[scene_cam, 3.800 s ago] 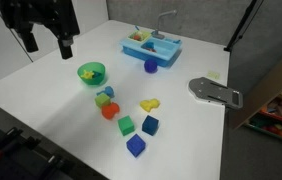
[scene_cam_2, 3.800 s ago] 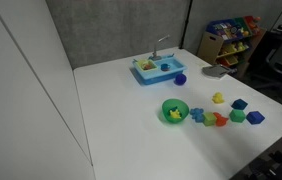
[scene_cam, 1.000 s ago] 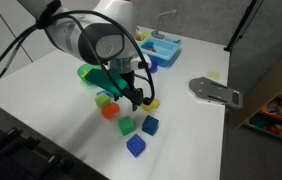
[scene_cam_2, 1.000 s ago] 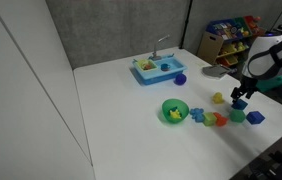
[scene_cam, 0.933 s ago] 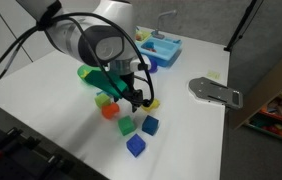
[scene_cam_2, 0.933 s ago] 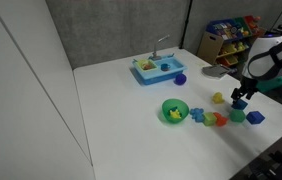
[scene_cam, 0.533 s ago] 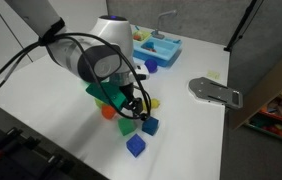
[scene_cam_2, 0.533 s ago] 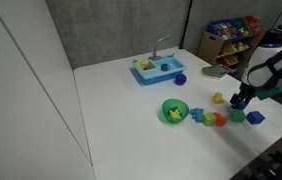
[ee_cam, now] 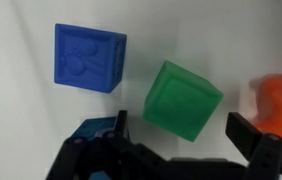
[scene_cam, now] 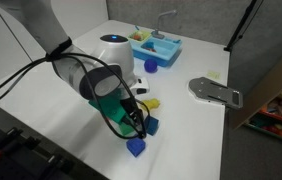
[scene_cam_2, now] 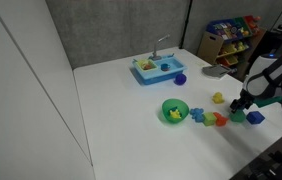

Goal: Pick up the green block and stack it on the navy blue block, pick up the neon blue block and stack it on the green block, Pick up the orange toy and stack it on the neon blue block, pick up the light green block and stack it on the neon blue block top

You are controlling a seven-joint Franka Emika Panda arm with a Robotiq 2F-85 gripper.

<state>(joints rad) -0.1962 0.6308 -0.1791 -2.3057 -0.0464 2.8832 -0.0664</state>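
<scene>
Poised near the tabletop's (scene_cam: 206,135) front edge, gripper (ee_cam: 181,130) jaws wide over the green block (ee_cam: 183,97), for lifting onto the navy blue block (scene_cam: 151,126) alongside.

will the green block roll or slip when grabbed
The green block looks like a rigid flat-faced cube, so it probably won't roll or squash. Its faces sit skewed to the open gripper, so it may twist when gripped.

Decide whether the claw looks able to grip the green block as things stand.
Probably yes. In the wrist view the claw is open, with the green block lined up between its fingers; the orange toy and a blue block lie clear of it.
</scene>
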